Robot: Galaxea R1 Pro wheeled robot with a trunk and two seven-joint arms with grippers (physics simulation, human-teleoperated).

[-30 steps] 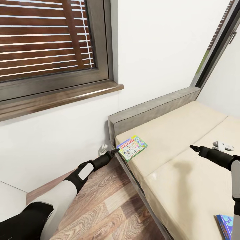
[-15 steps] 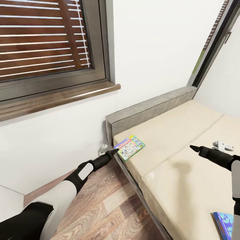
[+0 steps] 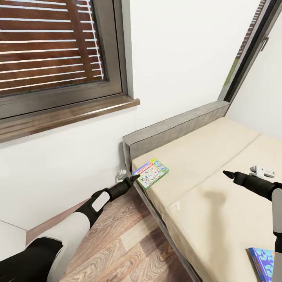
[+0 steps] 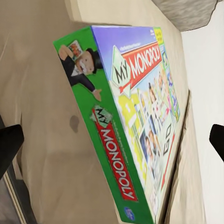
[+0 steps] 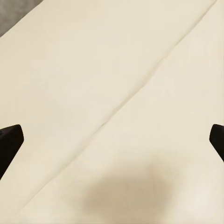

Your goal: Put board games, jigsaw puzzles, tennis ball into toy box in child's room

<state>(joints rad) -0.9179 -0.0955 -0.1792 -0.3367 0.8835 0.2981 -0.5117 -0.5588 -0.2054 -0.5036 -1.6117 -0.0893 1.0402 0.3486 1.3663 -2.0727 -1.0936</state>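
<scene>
1. The left gripper (image 3: pixel 135 178) reached over the floor to the bed (image 3: pixel 219 203) and hung at the near corner of the Monopoly box (image 3: pixel 150 173). That game lay flat at the corner of the mattress by the headboard (image 3: pixel 176 127).
2. In the left wrist view the fingers (image 4: pixel 9 142) stood spread wide, one each side of the box (image 4: pixel 135 126), with nothing between them touching. I judged they were opened that far so the box's green edge could pass between them.
3. The right gripper (image 3: pixel 226 173) hovered over the bare mattress, well apart from either game. In its wrist view the fingers (image 5: pixel 10 140) were also spread wide and held nothing, probably kept ready for the second game.
4. The blue game (image 3: pixel 264 262) lay flat on the mattress near the robot, below the right arm.
5. Neither game had been lifted yet; the toy box stage looked some way off.
</scene>
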